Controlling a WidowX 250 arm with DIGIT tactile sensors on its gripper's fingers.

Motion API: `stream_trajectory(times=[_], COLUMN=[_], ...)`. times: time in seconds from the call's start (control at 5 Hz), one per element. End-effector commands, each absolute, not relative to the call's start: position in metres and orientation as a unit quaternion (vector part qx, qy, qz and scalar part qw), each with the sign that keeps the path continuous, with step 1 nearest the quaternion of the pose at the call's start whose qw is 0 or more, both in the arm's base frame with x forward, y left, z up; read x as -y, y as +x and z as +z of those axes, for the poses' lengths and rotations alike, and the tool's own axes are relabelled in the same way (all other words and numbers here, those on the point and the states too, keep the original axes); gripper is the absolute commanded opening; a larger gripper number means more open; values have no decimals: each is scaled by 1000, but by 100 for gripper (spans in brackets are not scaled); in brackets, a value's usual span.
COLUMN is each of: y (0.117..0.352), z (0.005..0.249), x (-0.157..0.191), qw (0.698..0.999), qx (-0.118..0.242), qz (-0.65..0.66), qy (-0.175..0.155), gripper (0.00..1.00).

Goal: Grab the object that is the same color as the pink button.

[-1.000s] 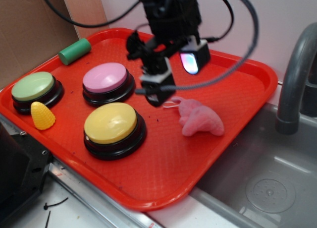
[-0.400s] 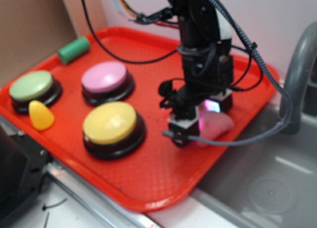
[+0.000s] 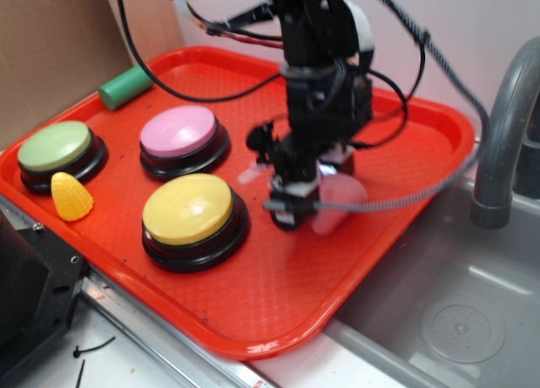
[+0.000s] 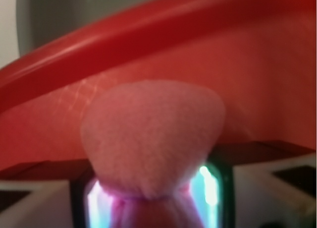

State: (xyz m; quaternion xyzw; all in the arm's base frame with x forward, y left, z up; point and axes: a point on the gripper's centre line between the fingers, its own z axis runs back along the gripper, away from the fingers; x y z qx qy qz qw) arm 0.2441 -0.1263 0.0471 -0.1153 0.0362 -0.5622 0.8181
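Tool (image 3: 305,204) pinching the small fuzzy pink plush toy (image 4: 151,136) at its narrow end over the red plastic tray (image 3: 253,312); keep squeeze firm, lift straight, clear of yellow-domed button (image 3: 191,211).

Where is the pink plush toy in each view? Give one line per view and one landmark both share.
Exterior: the pink plush toy shows right of centre on the red tray, partly hidden behind the end effector, right of the yellow button.
Wrist: the pink plush toy fills the centre, its lower part pinched between the lit finger pads.
Shared landmark: the red tray's raised rim.
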Motion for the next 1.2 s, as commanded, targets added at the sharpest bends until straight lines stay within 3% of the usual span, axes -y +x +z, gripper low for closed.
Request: stream_trajectory(times=[0.0, 0.2, 0.4, 0.6, 0.8, 1.0], y=[246, 235, 215, 195, 197, 207], z=[146, 174, 207, 223, 222, 211], x=[76, 46, 22, 10, 20, 19], qw=[935, 969, 991, 997, 988, 986], qx=[-21, -12, 28, 64, 69, 49], qz=[-348, -228, -108, 14, 137, 162], qy=[-65, -89, -70, -35, 6, -3], gripper=[0, 0, 0, 0, 0, 0])
